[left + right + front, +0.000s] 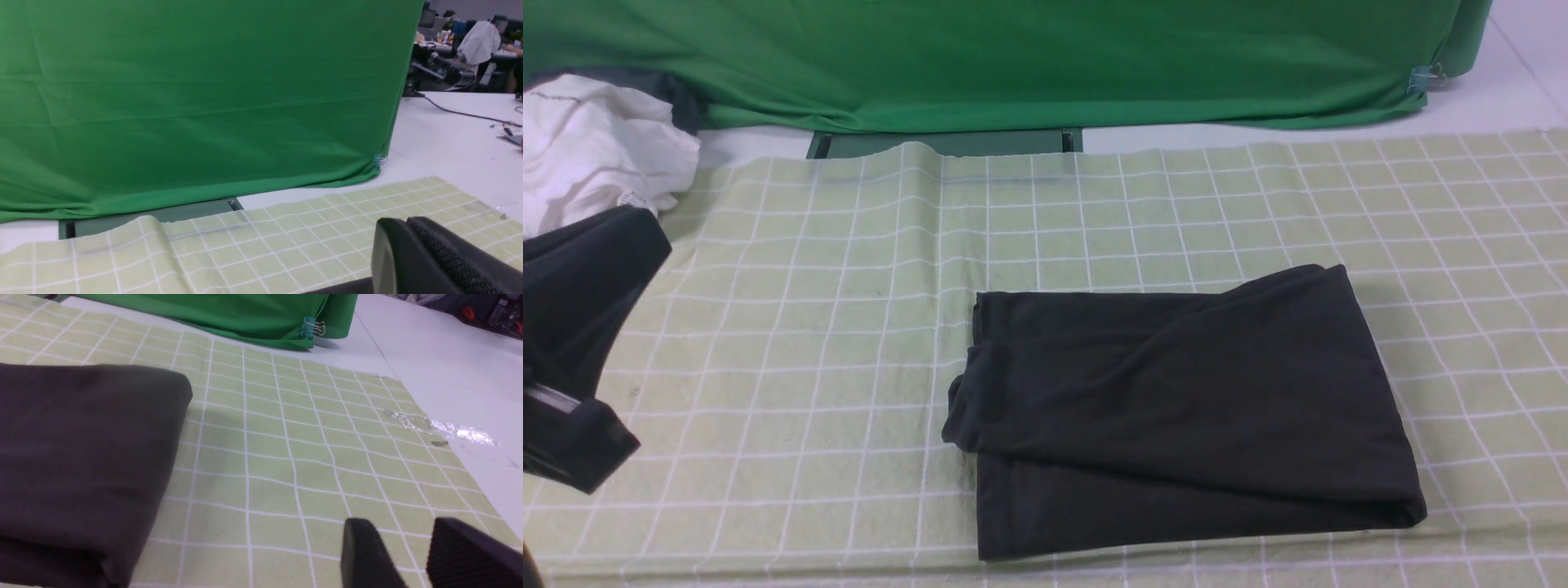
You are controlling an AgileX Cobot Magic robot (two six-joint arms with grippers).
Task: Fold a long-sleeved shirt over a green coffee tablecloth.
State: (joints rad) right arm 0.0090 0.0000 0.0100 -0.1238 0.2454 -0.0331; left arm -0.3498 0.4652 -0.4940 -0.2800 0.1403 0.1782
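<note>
One folded long-sleeved shirt beside the empty, parted right claw.

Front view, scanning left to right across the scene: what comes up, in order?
Left arm with the white garment behind it → bare stretch of green coffee tablecloth → folded long-sleeved shirt → blue binder clip on the green backdrop.

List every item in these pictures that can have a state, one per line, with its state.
long-sleeved shirt: folded into a flat rectangle, lying on the tablecloth, not held.
green coffee tablecloth: spread out, one ridge near its far edge.
white garment: crumpled.
left tool: shut, empty.
right tool: fingers apart, holding nothing.
</note>
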